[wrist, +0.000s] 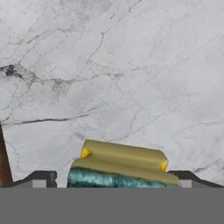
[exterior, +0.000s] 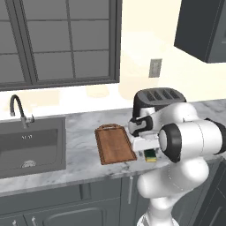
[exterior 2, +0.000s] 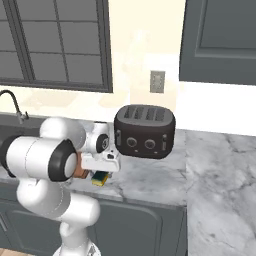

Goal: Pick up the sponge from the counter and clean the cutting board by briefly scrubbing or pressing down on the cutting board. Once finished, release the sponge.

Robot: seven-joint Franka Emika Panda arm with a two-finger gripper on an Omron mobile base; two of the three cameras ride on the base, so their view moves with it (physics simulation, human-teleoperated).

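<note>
The sponge (wrist: 122, 165), a small yellow block with a dark green face, lies on the marbled counter (wrist: 109, 65) just right of the cutting board (exterior: 114, 143). My gripper (wrist: 113, 179) is lowered over the sponge and open. One dark fingertip (wrist: 41, 177) is at each side of it, with a gap only at the left. From the left base the sponge (exterior: 151, 155) peeks out under the hand (exterior: 145, 143). From the right base the sponge (exterior 2: 100, 178) shows below the hand, with a sliver of the board (exterior 2: 81, 172) beside it. The board's reddish edge (wrist: 3, 162) shows at the far left.
A dark toaster (exterior: 159, 95) (exterior 2: 145, 131) stands on the counter (exterior: 84, 132) behind the hand. The inset sink (exterior: 31, 145) with its faucet (exterior: 17, 110) lies left of the board. An upper cabinet (exterior: 203, 26) hangs at the right.
</note>
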